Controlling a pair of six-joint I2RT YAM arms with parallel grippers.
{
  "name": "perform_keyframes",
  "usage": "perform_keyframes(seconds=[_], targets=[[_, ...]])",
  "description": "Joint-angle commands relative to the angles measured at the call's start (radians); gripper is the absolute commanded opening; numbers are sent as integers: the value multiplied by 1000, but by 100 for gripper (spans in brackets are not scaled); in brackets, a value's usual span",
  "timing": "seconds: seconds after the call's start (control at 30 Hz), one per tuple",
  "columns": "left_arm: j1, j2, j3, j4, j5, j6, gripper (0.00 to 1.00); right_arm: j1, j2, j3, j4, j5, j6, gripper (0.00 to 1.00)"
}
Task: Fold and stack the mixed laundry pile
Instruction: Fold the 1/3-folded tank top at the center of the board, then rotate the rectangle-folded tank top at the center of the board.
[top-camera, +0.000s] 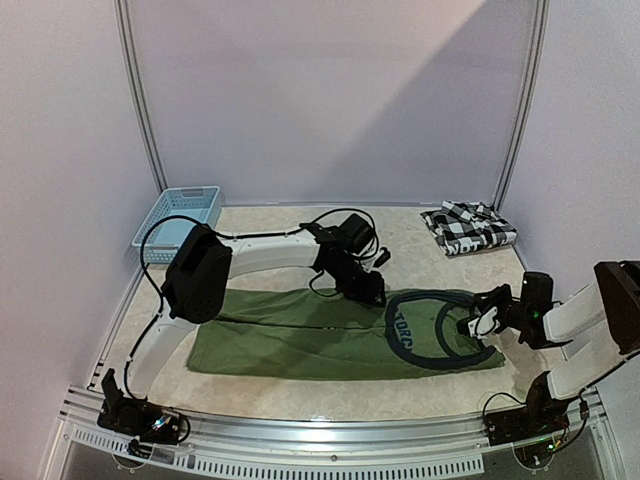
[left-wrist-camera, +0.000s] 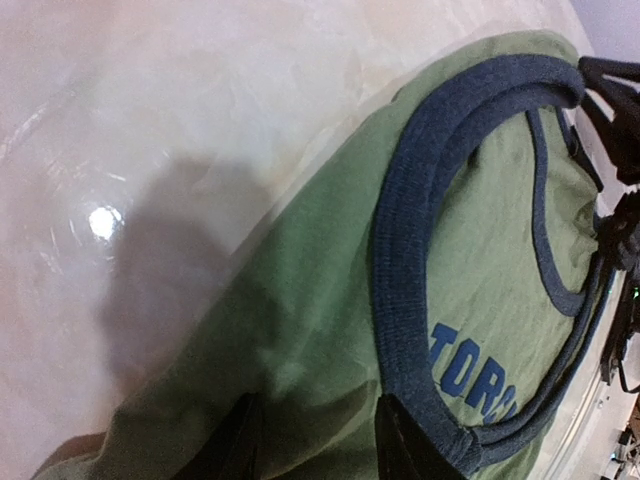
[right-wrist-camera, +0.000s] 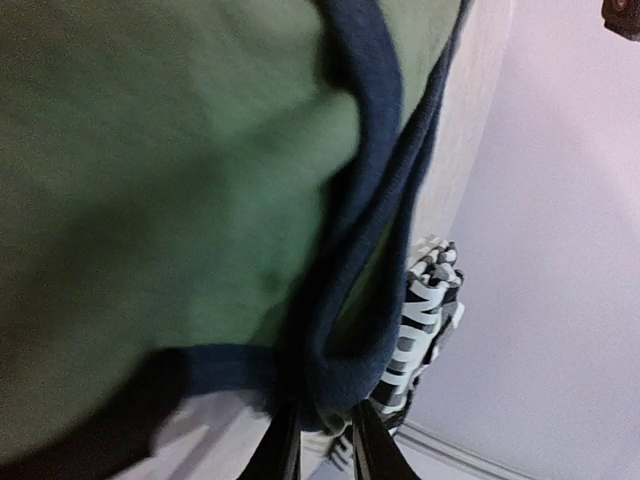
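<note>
Cloth limp and light, likely best pinched at hems: olive-green shirt (top-camera: 330, 340) flat at tabletop (top-camera: 290, 225) centre, checked shirt (top-camera: 468, 228) folded at 1 o'clock, right tool (top-camera: 472, 325) nipped on navy trim (right-wrist-camera: 365, 150) at 3 o'clock, left tool (top-camera: 375, 296) part-open at 12 o'clock edge, hold unclear.

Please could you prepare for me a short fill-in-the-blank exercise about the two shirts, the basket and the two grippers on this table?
1. In the far right corner of the table lies a folded shirt with a black-and-white ___ pattern.
2. The lattice basket in the far left corner is light ___.
3. The olive-green shirt lies spread out, with the left gripper at its far edge and the right gripper at its shoulder ___.

Missing words: checked; blue; straps.
</note>
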Motion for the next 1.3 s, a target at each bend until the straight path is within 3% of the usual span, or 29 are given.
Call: perform_keyframes(seconds=[0.0,0.13,0.37,0.47,0.57,0.6,0.67,0.77,0.87,1.07,1.27], targets=[[-12,-27,-7,-108,-16,36,40,-5,-44,-67,26,31,-112,22],[-10,-84,10,-161,-72,93,41,-34,-161,-5,-139,90,-81,26],[3,-249,-14,-271,-254,188,45,-48,-358,218,-565,149,132,35],[4,-334,-71,-300,-350,204,47,-48,-419,359,-793,113,324,50],[4,-447,-204,-311,-480,179,48,-48,-411,547,-1033,63,704,67],[2,-484,-259,-307,-523,167,48,-48,-378,633,-1156,31,864,66],[-1,-560,-375,-286,-607,151,48,-47,-260,801,-1473,-70,1012,61],[-6,-656,-538,-271,-632,141,48,-35,-74,957,-1760,-234,1102,48],[-23,-721,-663,-264,-610,147,48,8,-17,944,-1815,-281,1142,46],[-65,-775,-795,-299,-613,176,48,219,-74,826,-1728,-130,1237,56],[-83,-803,-869,-326,-621,116,48,312,47,806,-1651,22,1322,49]])
